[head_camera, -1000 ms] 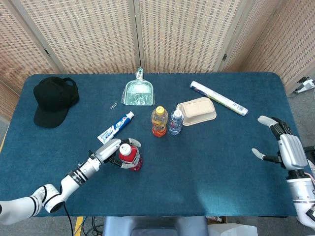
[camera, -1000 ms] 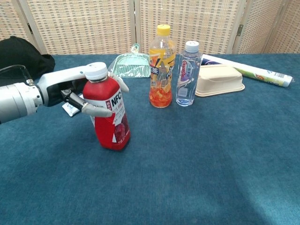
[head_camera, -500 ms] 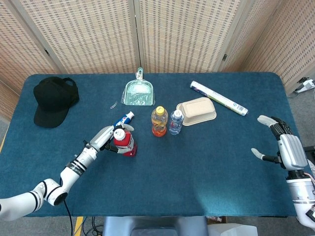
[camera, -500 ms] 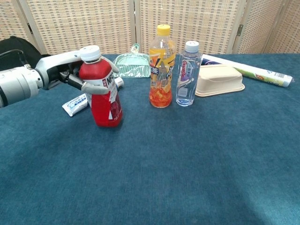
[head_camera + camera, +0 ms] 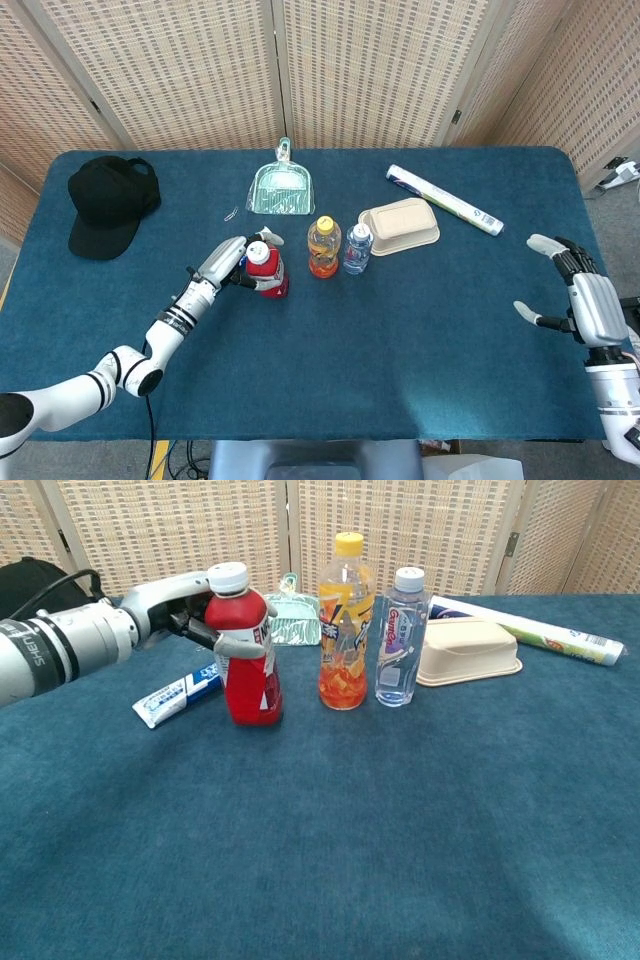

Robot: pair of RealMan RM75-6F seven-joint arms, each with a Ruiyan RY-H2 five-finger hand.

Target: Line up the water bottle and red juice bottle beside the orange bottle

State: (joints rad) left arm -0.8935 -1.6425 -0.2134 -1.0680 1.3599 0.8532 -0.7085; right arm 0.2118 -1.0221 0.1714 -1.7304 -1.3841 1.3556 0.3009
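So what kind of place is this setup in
Most likely a lab or staged test area, not a home: a table covered in blue cloth, woven folding screens closing it off behind, and unrelated props laid out, such as a black cap and a green dustpan.

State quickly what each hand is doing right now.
Left hand: holding the red juice bottle.
Right hand: open, holding nothing.
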